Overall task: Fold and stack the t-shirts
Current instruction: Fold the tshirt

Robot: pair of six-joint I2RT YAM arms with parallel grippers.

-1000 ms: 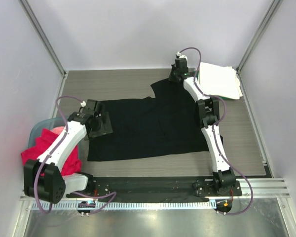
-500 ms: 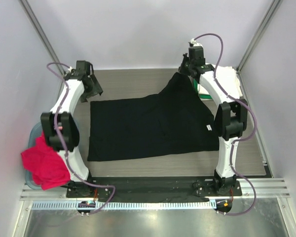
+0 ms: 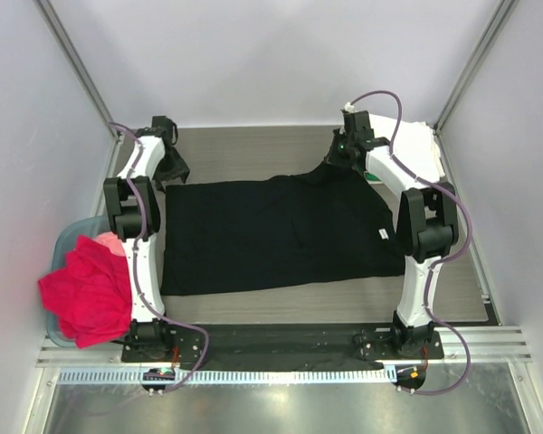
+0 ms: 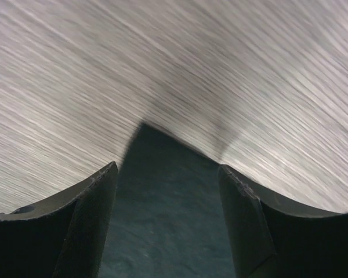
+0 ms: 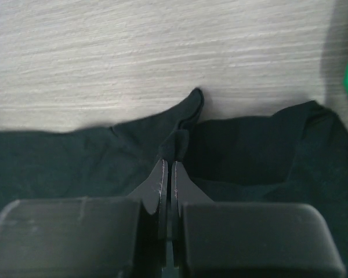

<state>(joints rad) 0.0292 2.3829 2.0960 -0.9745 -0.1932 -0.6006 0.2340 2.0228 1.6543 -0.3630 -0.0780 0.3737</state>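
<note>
1. Your right tool (image 5: 173, 168) is clamped tight on a pinch of the black t-shirt (image 3: 271, 231) at its far right corner. The fingers meet with only a ridge of cloth between them, a firm hold for pulling that edge taut
2. Your left tool (image 4: 168, 174) stands with its fingers apart, straddling the shirt's far left corner. The point of cloth lies on the tabletop (image 3: 244, 149) between them, and as far as the wrist view shows neither finger touches it. It looks lined up to pinch that corner
3. The shirt lies spread across the middle of the tabletop, flat over most of its area and rumpled only beside the right tool, where the grip gathers it
4. Judging by this, you are at the start of a fold. Once both far corners are held, the far edge can be carried over towards the arms. Close the left tool squarely, or the corner may slip out
5. Folded white t-shirts (image 3: 416, 145) sit at the far right, just beyond the right arm, likely the place for the stack
6. A red t-shirt (image 3: 86, 289) is heaped in the pale blue tub (image 3: 65, 240) at the left, not yet folded
</note>
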